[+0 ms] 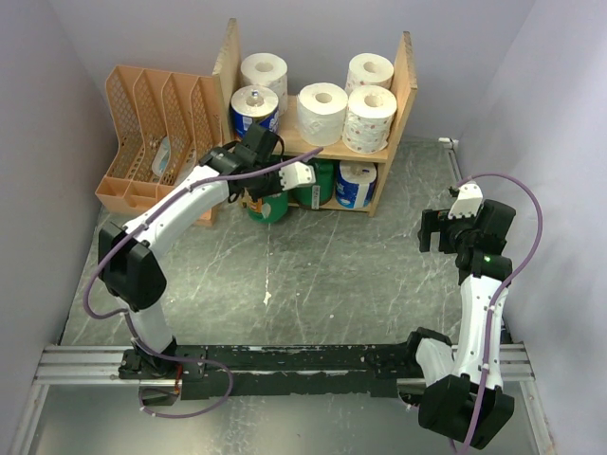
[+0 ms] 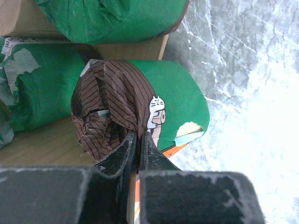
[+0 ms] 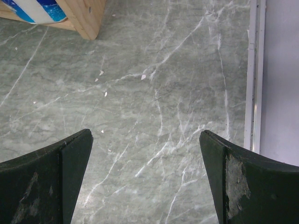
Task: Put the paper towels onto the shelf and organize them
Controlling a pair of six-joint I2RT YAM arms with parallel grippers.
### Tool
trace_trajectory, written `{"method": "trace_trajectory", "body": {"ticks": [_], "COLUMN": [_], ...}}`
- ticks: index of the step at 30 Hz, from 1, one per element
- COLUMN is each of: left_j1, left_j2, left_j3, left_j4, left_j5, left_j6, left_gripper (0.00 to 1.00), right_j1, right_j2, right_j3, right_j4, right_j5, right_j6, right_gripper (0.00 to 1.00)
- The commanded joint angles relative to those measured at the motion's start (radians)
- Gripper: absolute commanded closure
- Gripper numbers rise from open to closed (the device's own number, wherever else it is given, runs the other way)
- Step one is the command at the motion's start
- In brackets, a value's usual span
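From above, the wooden shelf (image 1: 403, 76) is seen at the far side of the table (image 1: 332, 275). Four white paper towels (image 1: 321, 112) and one blue roll (image 1: 254, 107) are stood on the shelf's top level. A blue-and-white roll (image 1: 356, 185) is kept on the shelf's bottom level. A green roll (image 1: 267, 207) is seen at the shelf's front left corner, and the left arm (image 1: 180, 204) is stretched out to it. A peach file holder (image 1: 156, 133) is set just left of the shelf. The right arm (image 1: 479, 303) is held in front of the shelf, well off to its right.

In the left wrist view, the left pincer (image 2: 138, 140) is almost fully closed. The green roll's brown striped wrapper (image 2: 112, 102) is pinched between its tips. The roll is stood upright at the edge of the shelf's bottom board. It cannot be told if it rests fully on the wood. More green rolls (image 2: 28, 93) are seen behind it.

In the right wrist view, the right pincer (image 3: 145, 140) is opened wide and nothing is held. Only the table is seen under it, near the shelf's corner.
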Motion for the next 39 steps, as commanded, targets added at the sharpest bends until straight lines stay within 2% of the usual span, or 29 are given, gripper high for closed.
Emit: {"method": "trace_trajectory", "body": {"ticks": [1, 14, 22, 29, 32, 39], "left_j1": [-0.004, -0.012, -0.018, -0.022, -0.033, -0.094], "left_j2": [-0.038, -0.086, -0.116, -0.101, -0.111, -0.167], "left_j3": [-0.040, 0.011, -0.045, -0.016, -0.063, -0.279], "left_j4": [0.007, 0.046, 0.194, 0.233, 0.288, 0.502], "left_j5": [-0.046, -0.094, -0.176, -0.205, -0.237, -0.310], "left_j6": [0.003, 0.017, 0.032, 0.058, 0.077, 0.119], "left_gripper": [0.93, 0.93, 0.93, 0.93, 0.93, 0.93], "right_j1": [-0.012, -0.013, -0.014, -0.014, -0.014, -0.014], "right_j2": [-0.016, -0.016, -0.016, -0.015, -0.015, -0.015], "right_j3": [-0.006, -0.007, -0.006, -0.007, -0.006, -0.007], "right_j4": [0.006, 0.007, 0.006, 0.008, 0.008, 0.007], "right_j5": [-0.006, -0.006, -0.006, -0.006, -0.006, -0.006], "right_j6": [-0.006, -0.006, -0.007, -0.006, -0.006, -0.007], "right_gripper": [0.00, 0.00, 0.00, 0.00, 0.00, 0.00]}}
